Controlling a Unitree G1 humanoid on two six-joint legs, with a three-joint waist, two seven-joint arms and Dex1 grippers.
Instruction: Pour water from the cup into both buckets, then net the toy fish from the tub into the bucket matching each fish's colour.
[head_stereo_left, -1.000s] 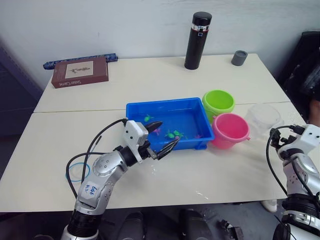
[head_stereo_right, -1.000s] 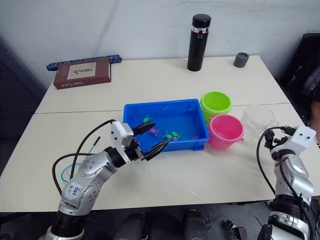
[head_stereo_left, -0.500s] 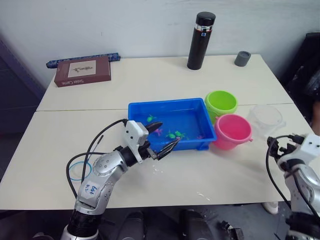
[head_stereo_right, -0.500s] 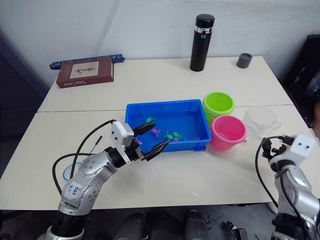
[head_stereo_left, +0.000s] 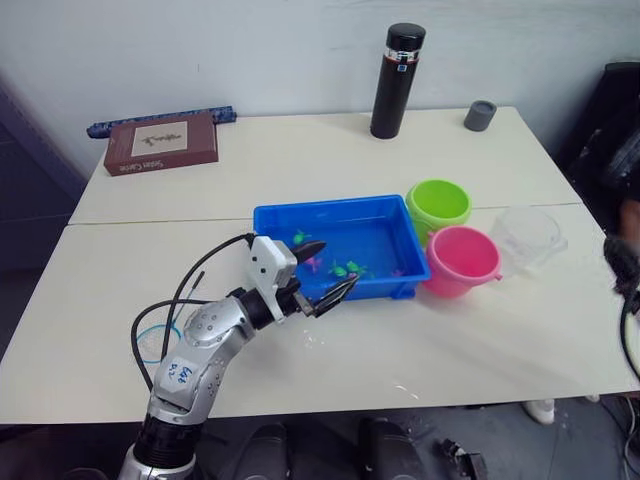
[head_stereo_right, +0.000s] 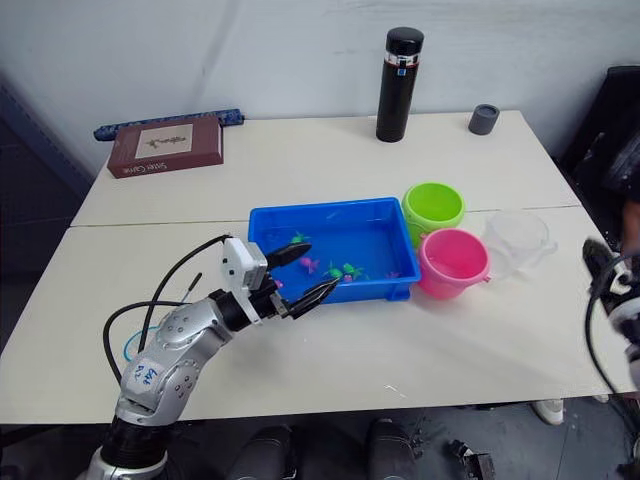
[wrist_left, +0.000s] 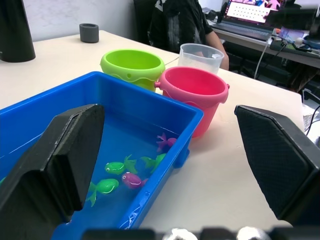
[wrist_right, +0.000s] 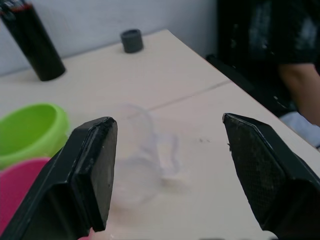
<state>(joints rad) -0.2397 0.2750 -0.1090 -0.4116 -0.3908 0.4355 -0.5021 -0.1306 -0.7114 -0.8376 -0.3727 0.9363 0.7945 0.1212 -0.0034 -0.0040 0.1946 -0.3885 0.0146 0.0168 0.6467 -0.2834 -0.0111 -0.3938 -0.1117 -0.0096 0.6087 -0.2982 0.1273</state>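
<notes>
Holding jaws wide, left gripper (head_stereo_left: 322, 270) over rectangular glossy blue tub (head_stereo_left: 375, 222).

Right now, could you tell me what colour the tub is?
The tub is bright blue, clearest in the left wrist view.

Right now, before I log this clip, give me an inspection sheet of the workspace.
Surface: pale table, two tops butted along a seam; small wet spots near its front edge.
Job's things: blue tub holds water and pink and green toy fish; green bucket and pink bucket stand beside it; clear cup upright beyond the pink one.
Clutter: black flask, small grey cup, brown book, blue strip behind it.
Grippers: left gripper open over the tub's near corner; right gripper open, facing the cup.
Cables: black cable looped along the left arm.
Surroundings: white wall; a seated person and a laptop.
</notes>
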